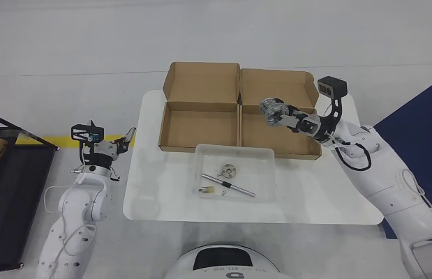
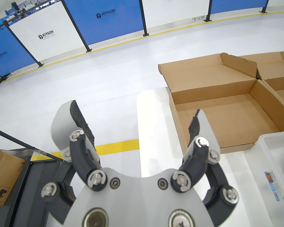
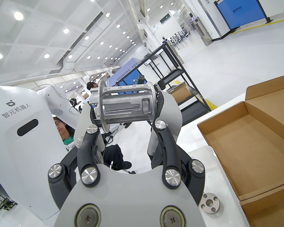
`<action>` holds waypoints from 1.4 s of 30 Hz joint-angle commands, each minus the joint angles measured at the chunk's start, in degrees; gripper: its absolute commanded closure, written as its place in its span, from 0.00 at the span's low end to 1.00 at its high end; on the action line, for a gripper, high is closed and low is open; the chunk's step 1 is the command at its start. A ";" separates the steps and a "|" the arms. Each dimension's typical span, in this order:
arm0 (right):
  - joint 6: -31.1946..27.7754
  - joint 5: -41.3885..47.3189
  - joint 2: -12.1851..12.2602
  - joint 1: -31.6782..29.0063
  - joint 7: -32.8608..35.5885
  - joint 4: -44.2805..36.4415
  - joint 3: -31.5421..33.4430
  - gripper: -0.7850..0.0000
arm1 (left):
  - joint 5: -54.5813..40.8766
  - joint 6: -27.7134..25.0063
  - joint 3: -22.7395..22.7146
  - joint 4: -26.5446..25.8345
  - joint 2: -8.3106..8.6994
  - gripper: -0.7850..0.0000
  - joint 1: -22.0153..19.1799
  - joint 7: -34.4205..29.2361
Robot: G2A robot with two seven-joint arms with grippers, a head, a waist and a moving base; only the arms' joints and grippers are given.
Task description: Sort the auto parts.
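Note:
My right gripper [image 1: 280, 114] is shut on a silver ribbed metal cylinder [image 1: 270, 108], held above the right cardboard box [image 1: 299, 143]. The right wrist view shows the cylinder [image 3: 123, 105] lying crosswise in the right gripper [image 3: 128, 113], one flange against each pad. A clear tray [image 1: 261, 153] at the table's front holds a round flange disc [image 1: 229, 169], a thin metal rod [image 1: 235, 185] and a small bolt [image 1: 207, 190]. My left gripper [image 1: 122, 142] hangs open off the table's left edge, and the left wrist view shows nothing inside the left gripper [image 2: 135, 109].
The left cardboard box [image 1: 200, 129] stands beside the right one, both with lids folded back. A dark rack [image 1: 13, 181] with a carton stands on the floor to the far left. Bare white tabletop [image 1: 327, 195] lies in front of the boxes, right of the tray.

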 commanded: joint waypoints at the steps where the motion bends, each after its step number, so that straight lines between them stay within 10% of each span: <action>1: 0.00 0.24 0.00 0.00 0.00 0.00 0.00 1.00 | 0.00 0.00 0.00 0.00 0.00 0.00 0.00 0.00; 38: 0.00 0.24 0.00 0.00 0.00 0.00 0.00 1.00 | 0.00 0.00 0.00 0.00 0.00 0.00 0.00 0.00; 42: 4.26 -11.39 -0.37 -0.40 -9.14 0.58 2.57 1.00 | 0.00 0.00 0.00 0.00 0.00 0.00 0.00 0.00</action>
